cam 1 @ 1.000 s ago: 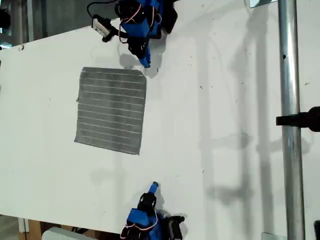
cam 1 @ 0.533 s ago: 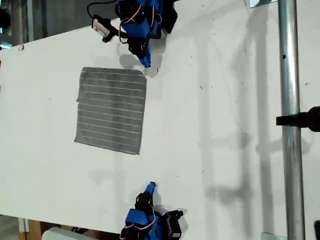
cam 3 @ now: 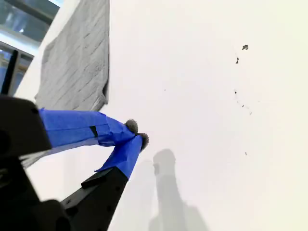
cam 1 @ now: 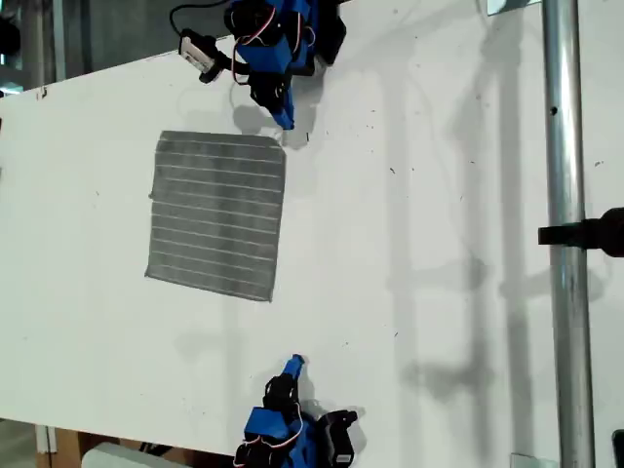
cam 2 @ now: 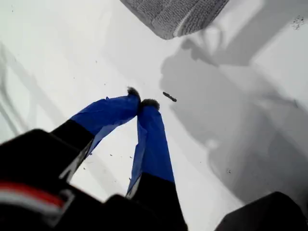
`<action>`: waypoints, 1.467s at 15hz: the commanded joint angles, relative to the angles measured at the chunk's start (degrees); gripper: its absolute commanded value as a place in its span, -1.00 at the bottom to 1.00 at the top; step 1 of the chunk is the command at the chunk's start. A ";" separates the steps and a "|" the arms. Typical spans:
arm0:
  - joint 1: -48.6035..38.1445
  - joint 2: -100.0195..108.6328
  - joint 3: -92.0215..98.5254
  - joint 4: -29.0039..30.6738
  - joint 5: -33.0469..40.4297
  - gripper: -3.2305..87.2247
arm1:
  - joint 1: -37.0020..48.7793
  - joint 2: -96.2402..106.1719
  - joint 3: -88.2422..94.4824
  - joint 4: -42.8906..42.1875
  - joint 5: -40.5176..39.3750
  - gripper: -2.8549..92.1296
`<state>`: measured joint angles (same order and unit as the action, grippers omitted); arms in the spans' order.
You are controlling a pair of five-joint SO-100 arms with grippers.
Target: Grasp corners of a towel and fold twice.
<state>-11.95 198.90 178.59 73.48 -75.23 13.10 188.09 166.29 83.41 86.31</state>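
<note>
Towel: grey pale-striped soft cloth towel (cam 1: 216, 214) lies flat, unfolded, upper left of the exterior view.
First gripper: my first gripper (cam 1: 284, 121) is pinched closed on nothing, beside the towel's upper-right corner.
Second gripper: my second gripper (cam 1: 292, 366) is closed and empty; it has drawn back slightly.
Meaning: folding unstarted.
</note>
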 commanded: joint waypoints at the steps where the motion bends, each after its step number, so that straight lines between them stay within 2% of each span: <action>1: -0.35 0.18 0.18 0.09 -0.70 -0.99 | 0.18 0.00 -0.53 0.35 -0.79 -0.94; 5: -0.18 0.18 0.18 0.18 -0.79 -0.99 | -4.04 0.70 -8.00 -0.88 -0.88 -0.95; 7: -0.18 0.18 0.18 0.18 -0.79 -0.99 | -3.96 0.70 -12.57 -0.88 -4.57 -0.95; 9: -0.18 0.18 0.18 0.18 -0.79 -0.99 | 1.58 -2.72 -19.78 -0.44 -13.80 -0.95; 13: -0.09 0.18 0.18 0.18 -0.70 -0.99 | 16.96 -38.50 -46.14 2.37 -35.77 -0.95; 15: 0.00 0.18 0.18 0.18 -0.79 -0.99 | 21.80 -52.29 -53.09 3.78 -44.91 -0.91; 16: 0.09 0.18 0.18 0.18 -0.79 -0.99 | 23.38 -56.51 -54.84 4.92 -47.72 -0.83; 18: 0.09 0.18 0.18 0.18 -0.79 -0.99 | 24.79 -64.51 -59.06 7.73 -51.06 -0.32; 19: 0.09 0.18 0.18 0.18 -0.79 -0.99 | 24.17 -66.62 -61.52 8.35 -53.44 -0.15; 22: 0.09 0.18 0.18 0.18 -0.79 -0.99 | 24.26 -67.50 -63.46 8.35 -56.51 -0.12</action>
<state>-11.95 198.90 178.59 73.48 -75.41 37.00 120.50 105.47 92.20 31.03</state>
